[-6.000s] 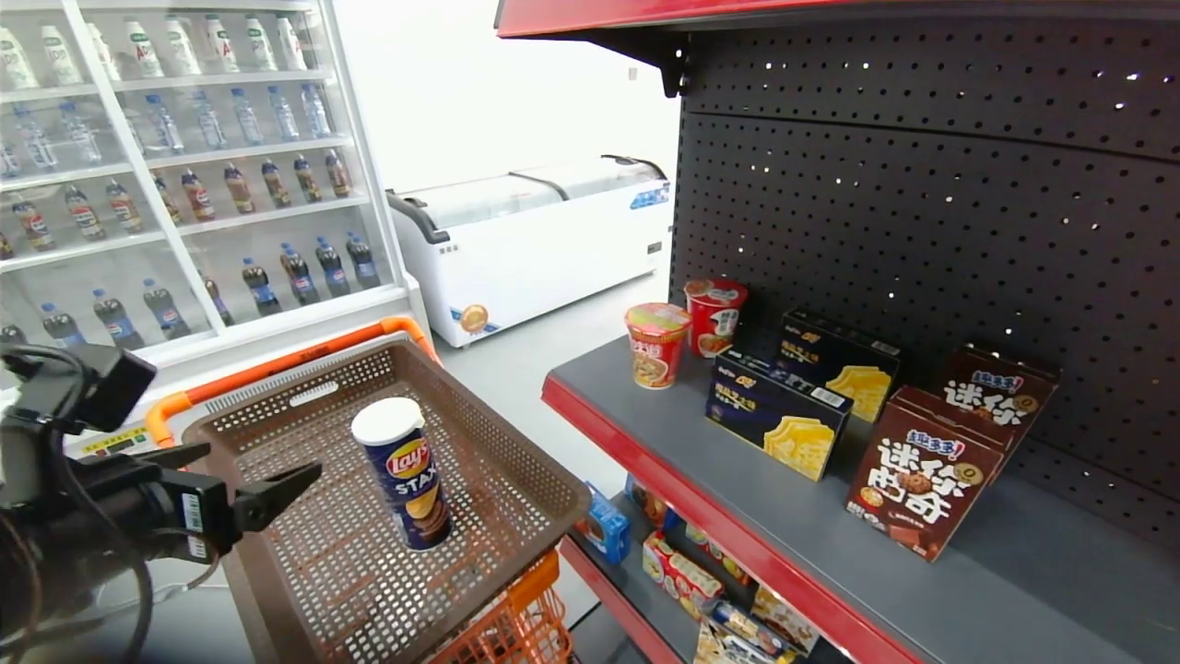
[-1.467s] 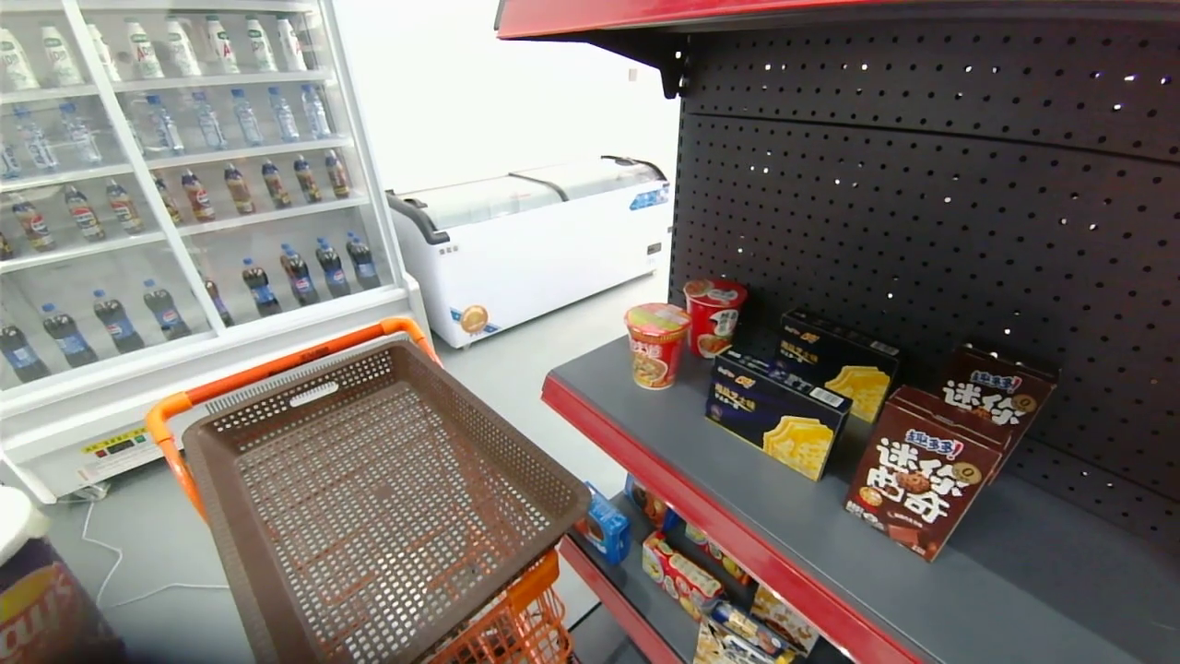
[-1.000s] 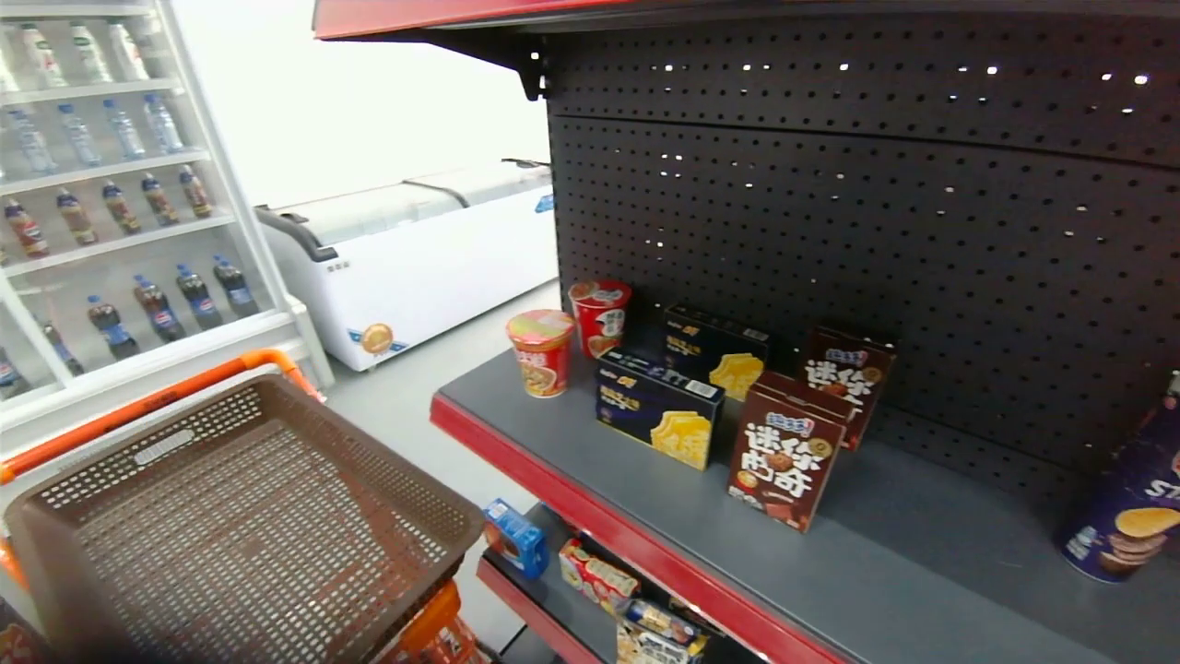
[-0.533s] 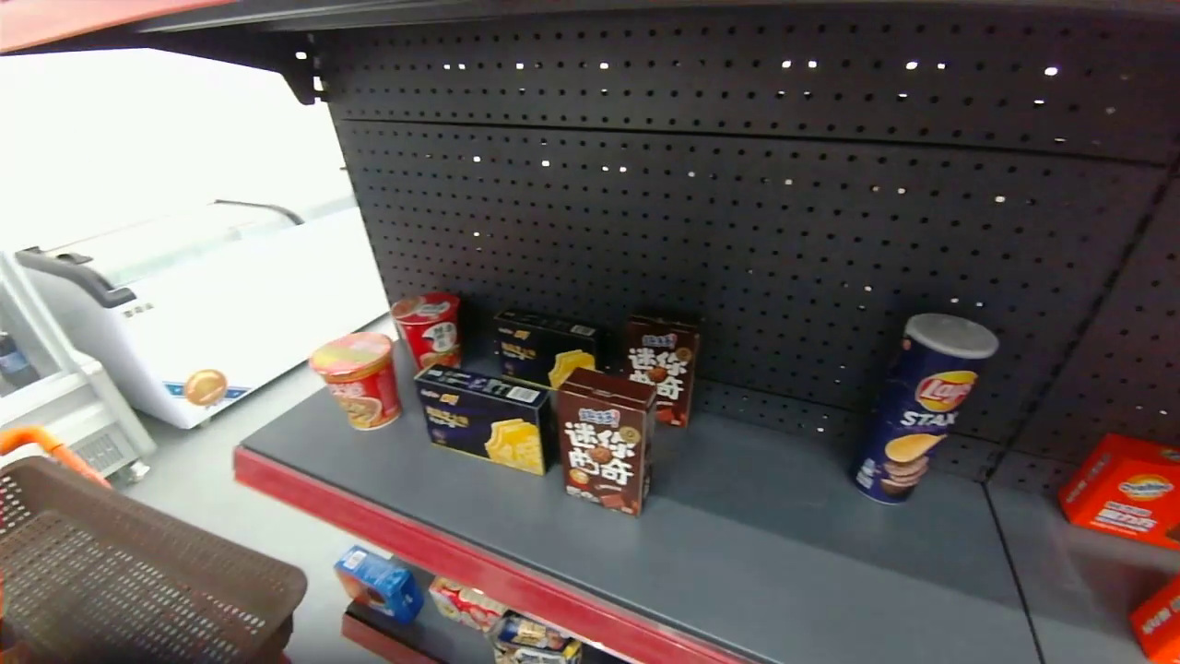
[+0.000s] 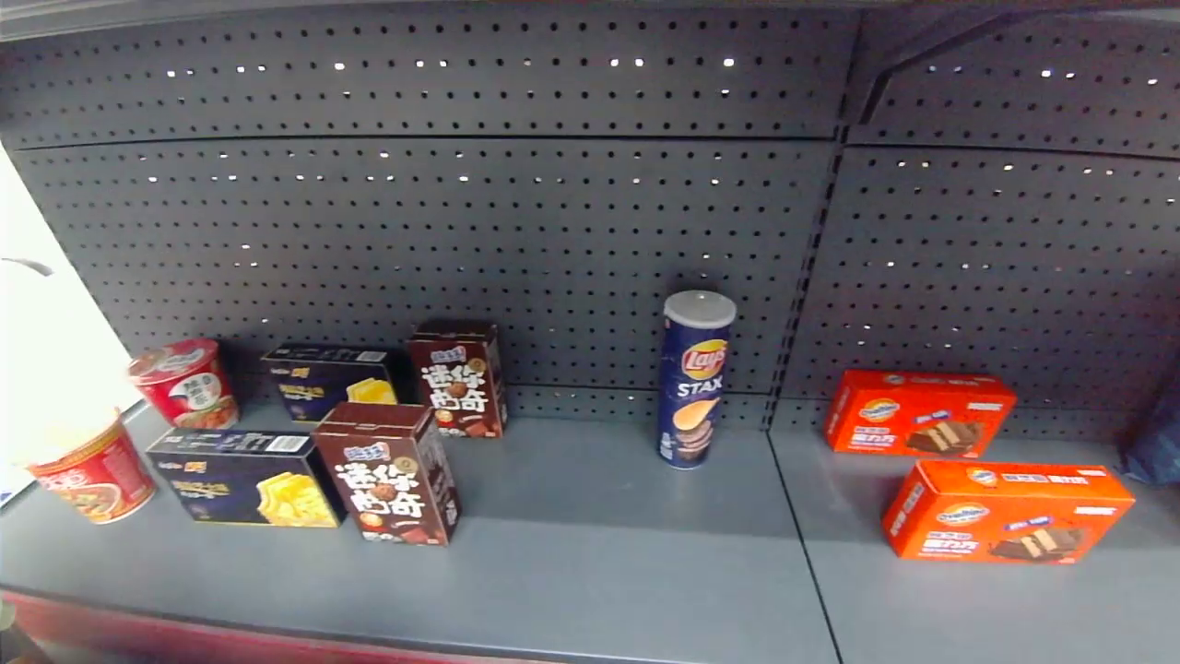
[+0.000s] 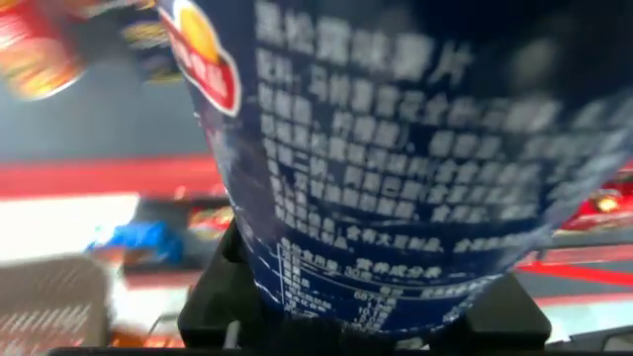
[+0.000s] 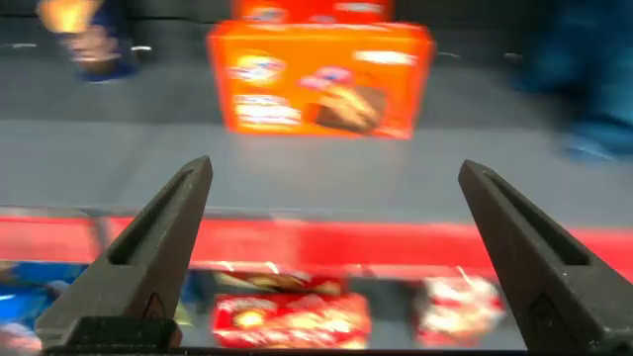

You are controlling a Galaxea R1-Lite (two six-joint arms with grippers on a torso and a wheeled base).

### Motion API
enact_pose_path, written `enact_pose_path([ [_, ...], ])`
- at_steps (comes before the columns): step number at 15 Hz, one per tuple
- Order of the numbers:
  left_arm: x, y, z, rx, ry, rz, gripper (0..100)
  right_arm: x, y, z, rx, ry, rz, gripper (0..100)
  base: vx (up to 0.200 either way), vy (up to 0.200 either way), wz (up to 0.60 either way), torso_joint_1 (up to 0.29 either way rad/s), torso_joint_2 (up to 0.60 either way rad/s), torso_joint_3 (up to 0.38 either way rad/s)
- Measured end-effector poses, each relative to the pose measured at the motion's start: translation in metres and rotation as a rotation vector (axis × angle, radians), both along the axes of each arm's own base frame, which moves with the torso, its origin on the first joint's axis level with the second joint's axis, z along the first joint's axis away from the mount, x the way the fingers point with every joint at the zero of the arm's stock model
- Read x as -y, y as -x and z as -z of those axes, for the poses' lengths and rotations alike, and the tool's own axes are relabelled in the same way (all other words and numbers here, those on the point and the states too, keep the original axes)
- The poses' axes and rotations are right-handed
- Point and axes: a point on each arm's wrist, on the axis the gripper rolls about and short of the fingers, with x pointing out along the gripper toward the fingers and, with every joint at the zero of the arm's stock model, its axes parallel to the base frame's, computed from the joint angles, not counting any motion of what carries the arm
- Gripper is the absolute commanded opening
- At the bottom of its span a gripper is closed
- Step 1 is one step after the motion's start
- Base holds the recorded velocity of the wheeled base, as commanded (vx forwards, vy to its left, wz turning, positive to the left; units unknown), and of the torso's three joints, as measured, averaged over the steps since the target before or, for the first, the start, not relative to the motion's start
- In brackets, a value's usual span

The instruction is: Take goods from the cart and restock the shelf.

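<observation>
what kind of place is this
Most likely a small shop, or a mock-up of one: a grey display shelf with a pegboard back, stocked with snack boxes, cup noodles and a chips can.

Printed labels stand on the shelved can (image 5: 696, 387), the held can (image 6: 396, 148), brown boxes (image 5: 392, 470) and orange boxes (image 5: 1005, 512), perhaps the cups (image 5: 184, 383).

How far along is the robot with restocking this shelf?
Looks partway done: one chips can stands upright on the shelf. In hand: the left gripper is shut on a second can, while the right gripper is open and empty. Left: setting that second can on the shelf, probably near the first.
</observation>
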Motion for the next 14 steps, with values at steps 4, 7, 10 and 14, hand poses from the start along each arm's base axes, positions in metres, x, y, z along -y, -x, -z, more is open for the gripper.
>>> enact_pose_path([
  [4, -0.001, 0.001, -0.007, 0.027, -0.008, -0.023, 0, -0.001, 0.000, 0.000, -0.001, 0.013, -0.024, 100, 0.000, 0.000, 0.00, 0.000, 0.00, 0.000],
  [7, -0.002, 0.002, -0.013, 0.042, -0.035, -0.097, 0, -0.001, -0.002, -0.001, -0.023, 0.036, -0.043, 100, 0.000, 0.000, 0.00, 0.000, 0.00, 0.000],
  [10, -0.004, 0.002, -0.017, 0.021, -0.064, -0.181, 0, -0.002, -0.010, -0.035, -0.021, -0.078, -0.063, 100, 0.000, 0.000, 0.00, 0.000, 0.00, 0.000],
  [14, -0.004, 0.002, -0.017, 0.007, -0.067, -0.190, 0, -0.008, -0.044, -0.094, -0.083, 0.041, -0.371, 100, 0.000, 0.000, 0.00, 0.000, 0.00, 0.000],
])
